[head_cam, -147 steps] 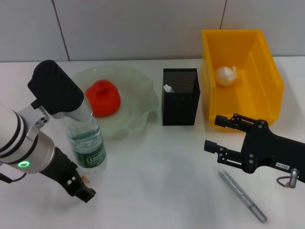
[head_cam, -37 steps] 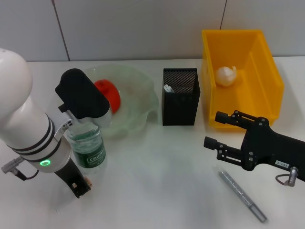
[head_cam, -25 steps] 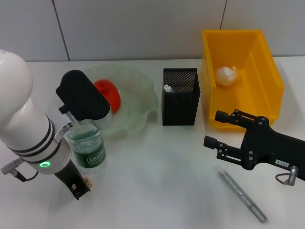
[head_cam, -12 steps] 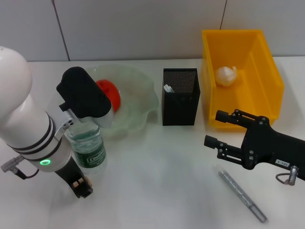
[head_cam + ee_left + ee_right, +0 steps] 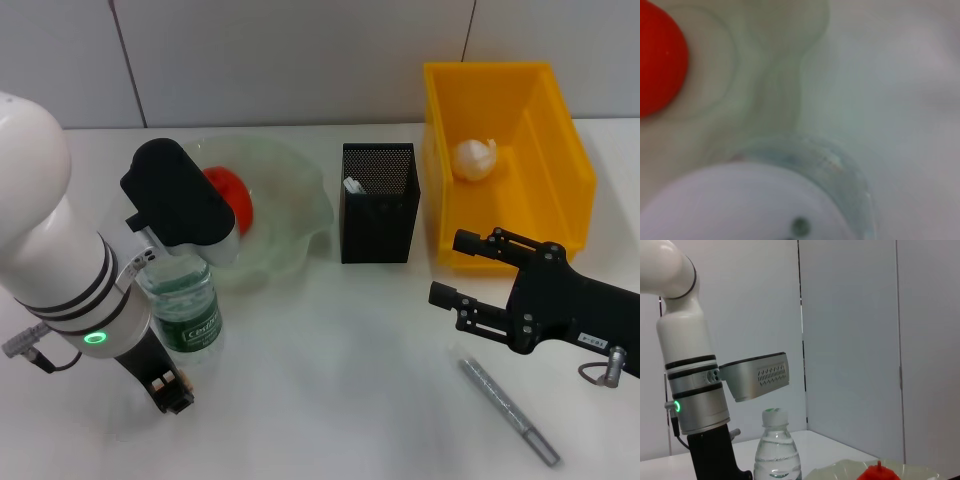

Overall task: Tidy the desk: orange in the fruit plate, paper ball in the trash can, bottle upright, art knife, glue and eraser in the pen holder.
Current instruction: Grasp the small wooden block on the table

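The bottle (image 5: 181,303) stands upright on the table by the fruit plate (image 5: 295,225), which holds the orange (image 5: 232,196). My left gripper (image 5: 170,390) points down at the table just beside the bottle, with its wrist housing above the cap (image 5: 740,205). The paper ball (image 5: 473,158) lies in the yellow trash can (image 5: 565,170). The silver art knife (image 5: 508,410) lies flat at the front right. My right gripper (image 5: 452,270) hovers open just behind it, holding nothing. The black mesh pen holder (image 5: 378,215) shows a white bit inside. A small tan block, likely the eraser, shows at my left gripper's fingers; the glue is out of view.
The orange (image 5: 657,60) and the plate's wavy rim (image 5: 790,60) lie close beside the bottle. Bare white tabletop (image 5: 330,380) spreads between the two arms. A grey wall runs behind the desk.
The left arm has shifted only slightly beside the bottle, which stays upright. The right arm and the art knife have not moved.
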